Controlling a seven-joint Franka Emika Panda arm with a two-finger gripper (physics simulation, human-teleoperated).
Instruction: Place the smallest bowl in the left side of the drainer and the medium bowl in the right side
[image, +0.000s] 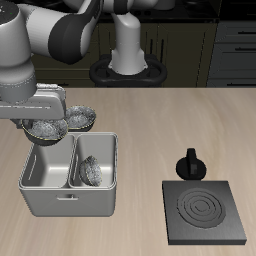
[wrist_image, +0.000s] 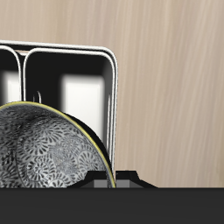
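In the exterior view, the arm reaches down at the 9 o'clock side of the table (image: 170, 120), and its end effector (image: 45, 118) is clamped on the rim of the medium bowl (image: 42, 130). The fingers themselves are mostly hidden by the wrist housing and the bowl. The bowl hangs clear of the table, its speckled inside facing up, above the back edge of the drainer (image: 70, 200), over the compartment on the 9 o'clock side of the middle wall, which shows only bare grey walls. Toward 3 o'clock of the held bowl, a third alike bowl (image: 84, 119) sits on the table just behind the drainer's back rim, partly hidden by the end effector. The smallest bowl (image: 92, 172) lies tilted inside the drainer's other compartment, on the 3 o'clock side of the wall, leaning against its side. Well apart, toward 4 o'clock of the drainer, stands a small black knobbed object (image: 190, 165), and just in front of it, at its 6 o'clock, lies a black square stove plate (image: 207, 212) with ringed grooves. In the wrist view the medium bowl (wrist_image: 44, 157) fills the foreground close to the camera, with the drainer (wrist_image: 112, 87) and its two compartments beyond it on the wood
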